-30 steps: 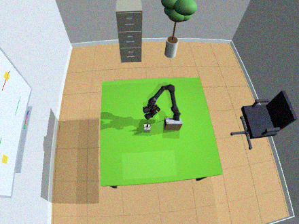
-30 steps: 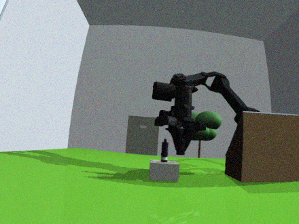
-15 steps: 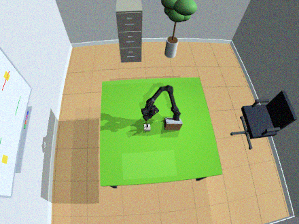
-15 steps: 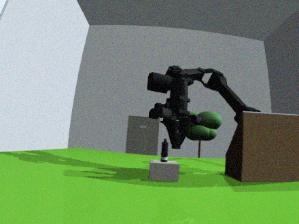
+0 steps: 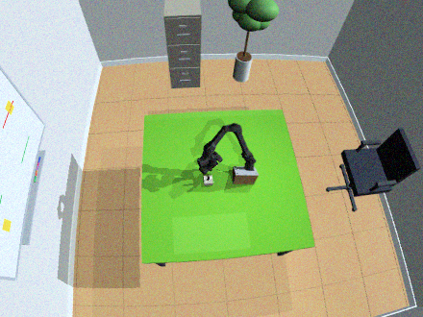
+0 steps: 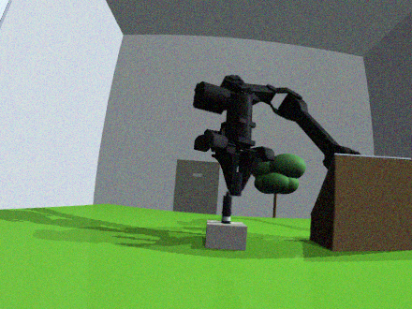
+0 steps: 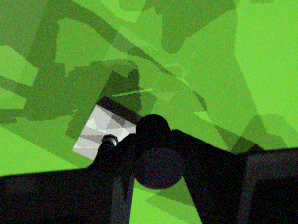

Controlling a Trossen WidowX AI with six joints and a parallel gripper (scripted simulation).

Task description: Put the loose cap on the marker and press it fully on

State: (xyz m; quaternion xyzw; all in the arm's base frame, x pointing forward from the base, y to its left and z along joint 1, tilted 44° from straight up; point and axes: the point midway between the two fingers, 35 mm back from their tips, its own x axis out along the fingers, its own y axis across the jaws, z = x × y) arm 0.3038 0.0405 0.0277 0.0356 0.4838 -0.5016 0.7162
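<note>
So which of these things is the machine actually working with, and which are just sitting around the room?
Part of the job:
- marker, upright in the holder block
- cap, on top of the marker

Just around:
- brown box at the arm's foot
- filing cabinet
- potted plant
- office chair
- whiteboard
</note>
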